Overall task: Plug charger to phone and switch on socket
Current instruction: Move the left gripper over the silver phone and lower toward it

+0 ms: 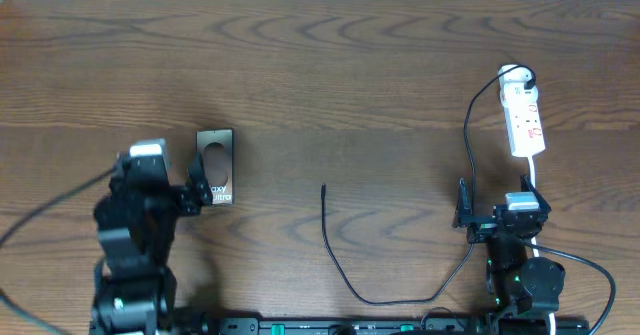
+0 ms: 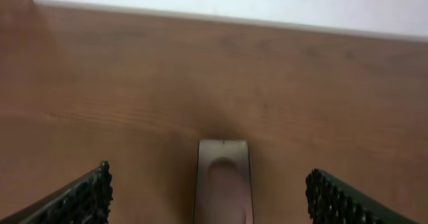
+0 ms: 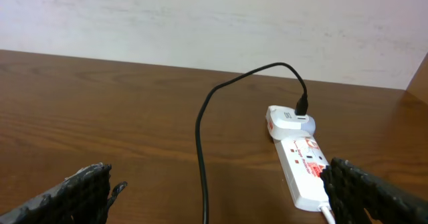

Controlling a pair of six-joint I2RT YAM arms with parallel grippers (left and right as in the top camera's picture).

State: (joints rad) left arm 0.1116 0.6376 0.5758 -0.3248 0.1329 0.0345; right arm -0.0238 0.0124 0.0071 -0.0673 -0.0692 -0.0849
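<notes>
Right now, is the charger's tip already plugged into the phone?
No, the charger's tip lies on the table, apart from the phone.

Robotics lab or test room: a dark wood-grain bench (image 1: 320, 65) stands against a plain white wall (image 3: 200, 17), with a left robot arm (image 1: 130, 245) and a right robot arm (image 1: 525, 265) mounted at its near edge.
</notes>
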